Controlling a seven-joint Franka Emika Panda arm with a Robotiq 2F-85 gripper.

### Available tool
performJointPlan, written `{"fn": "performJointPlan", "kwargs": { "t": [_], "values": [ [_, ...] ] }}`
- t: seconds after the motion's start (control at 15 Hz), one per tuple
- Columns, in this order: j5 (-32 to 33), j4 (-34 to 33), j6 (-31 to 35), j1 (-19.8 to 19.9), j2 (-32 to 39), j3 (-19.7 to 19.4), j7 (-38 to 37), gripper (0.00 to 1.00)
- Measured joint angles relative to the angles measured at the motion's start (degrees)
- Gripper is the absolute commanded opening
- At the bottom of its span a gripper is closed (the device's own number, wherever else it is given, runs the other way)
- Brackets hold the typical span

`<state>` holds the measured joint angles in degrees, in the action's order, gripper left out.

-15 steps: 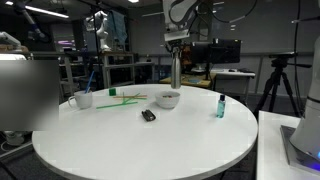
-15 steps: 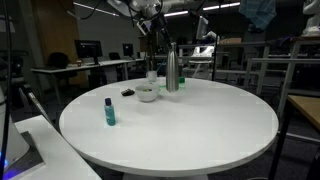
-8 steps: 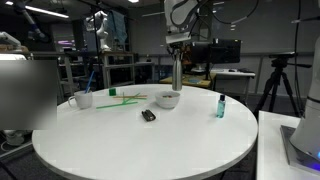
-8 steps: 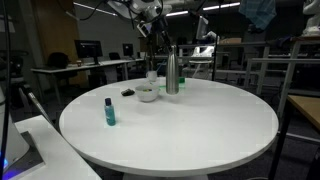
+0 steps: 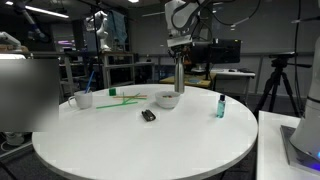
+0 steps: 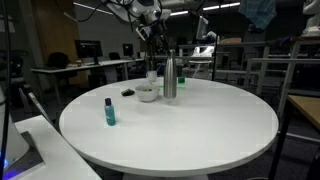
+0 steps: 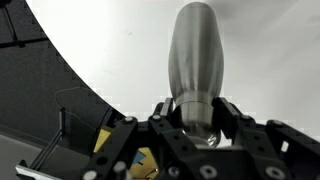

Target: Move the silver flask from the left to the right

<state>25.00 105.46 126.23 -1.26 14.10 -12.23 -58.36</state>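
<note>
The silver flask is upright over the far part of the round white table, just behind the white bowl. The other exterior camera also shows the flask, beside the bowl. My gripper comes down from above and is shut on the flask's neck. In the wrist view the flask's brushed body runs away from the camera, and my gripper has its dark fingers pressed on both sides of the neck. Its base is near the tabletop; I cannot tell whether it touches.
A white mug and green sticks lie toward one side of the table. A small dark object sits in front of the bowl. A small teal bottle stands toward the opposite side, also visible from the other exterior camera as the teal bottle.
The flask, still gripped, has shifted slightly sideways along the far part of the table and sits lower than before.
</note>
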Motion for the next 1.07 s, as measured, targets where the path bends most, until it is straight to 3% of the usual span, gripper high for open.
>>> {"fn": "performJointPlan", "kwargs": {
  "t": [1.07],
  "values": [
    [0.00, 1.91, 3.81, 0.47, 0.17, 0.00, 0.00, 0.23]
  ]
}}
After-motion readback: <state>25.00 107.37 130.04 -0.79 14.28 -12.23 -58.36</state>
